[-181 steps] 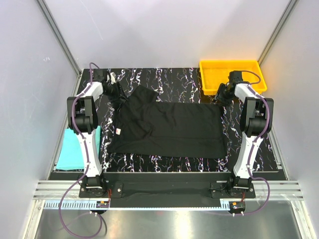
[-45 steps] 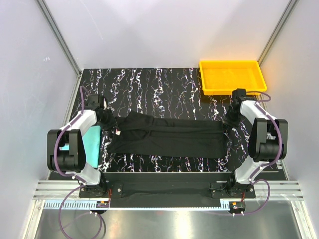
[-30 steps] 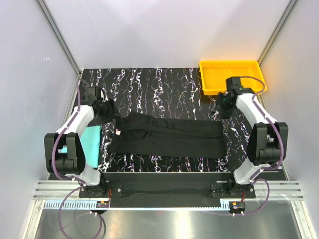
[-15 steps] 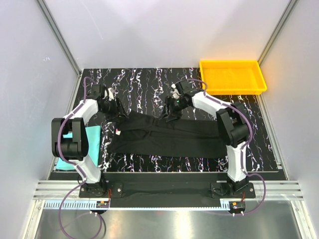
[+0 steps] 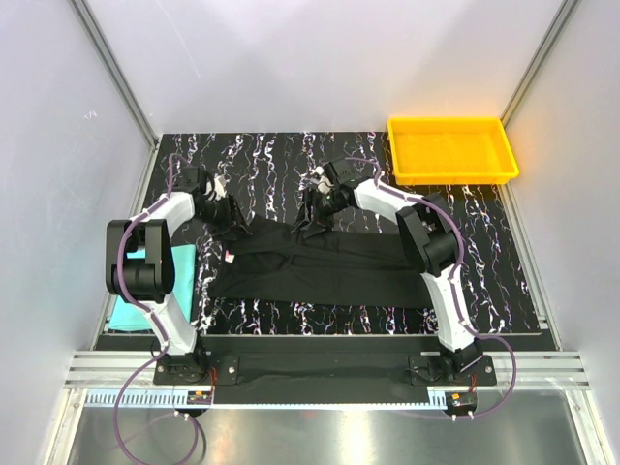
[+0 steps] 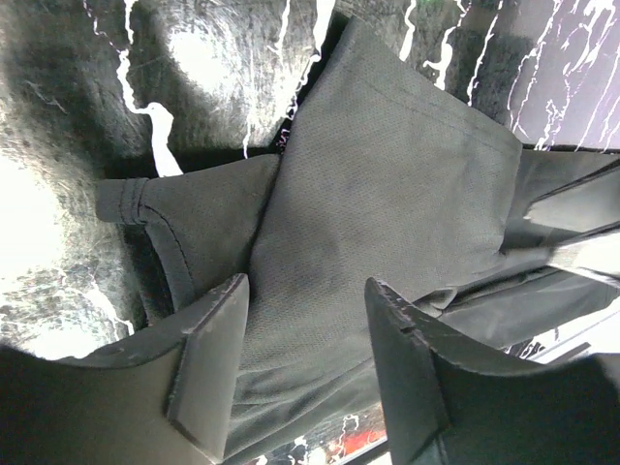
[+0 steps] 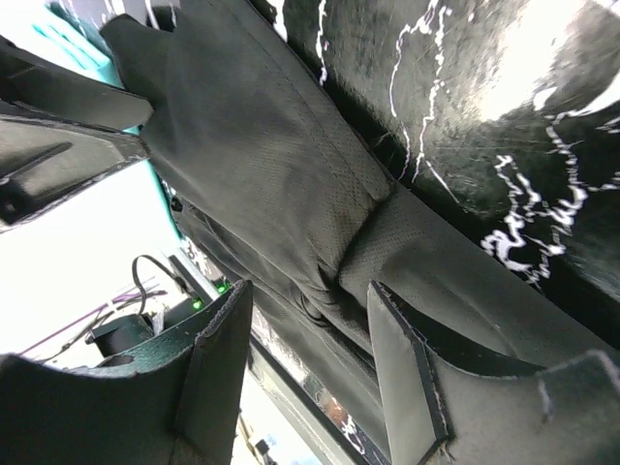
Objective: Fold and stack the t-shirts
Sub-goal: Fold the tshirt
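The black t-shirt (image 5: 329, 266) lies as a long folded band across the middle of the table, its small white label (image 5: 231, 257) near the left end. My left gripper (image 5: 230, 219) is open over the shirt's upper left corner, with black cloth (image 6: 387, 203) between the jaws (image 6: 305, 286). My right gripper (image 5: 310, 219) is open over the band's upper edge near its middle, above a fold ridge (image 7: 358, 242) that lies between the jaws (image 7: 308, 288). The teal t-shirt (image 5: 124, 312) lies at the table's left edge, mostly hidden by the left arm.
An empty yellow tray (image 5: 451, 150) stands at the back right corner. The black marbled table top (image 5: 291, 165) shows behind the shirt. Grey walls close in both sides. The right arm reaches across the table's right half.
The right gripper has swept left from the shirt's right end to its upper middle edge. The left gripper has shifted right onto the upper left corner. The shirt, spread wide earlier, is now a narrow band.
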Motion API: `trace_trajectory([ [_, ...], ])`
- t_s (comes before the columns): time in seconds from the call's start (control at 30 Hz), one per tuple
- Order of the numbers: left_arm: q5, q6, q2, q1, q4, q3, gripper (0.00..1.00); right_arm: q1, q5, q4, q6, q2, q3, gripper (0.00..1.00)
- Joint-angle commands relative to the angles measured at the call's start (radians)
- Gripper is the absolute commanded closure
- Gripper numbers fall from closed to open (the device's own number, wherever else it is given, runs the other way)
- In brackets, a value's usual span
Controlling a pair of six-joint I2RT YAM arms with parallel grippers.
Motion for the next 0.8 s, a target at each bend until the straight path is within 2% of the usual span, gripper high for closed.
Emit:
trace_trajectory([
  [0.0, 0.047, 0.005, -0.016, 0.006, 0.029, 0.013, 0.46, 0.020, -0.041, 0.018, 0.022, 0.004, 0.035, 0.43],
  [0.43, 0.061, -0.021, -0.056, 0.006, 0.034, -0.050, 0.69, 0.049, -0.090, 0.053, 0.063, 0.024, 0.015, 0.45],
  [0.77, 0.058, -0.024, -0.111, 0.009, 0.029, -0.082, 0.79, 0.054, -0.110, 0.064, 0.083, 0.012, -0.011, 0.45],
])
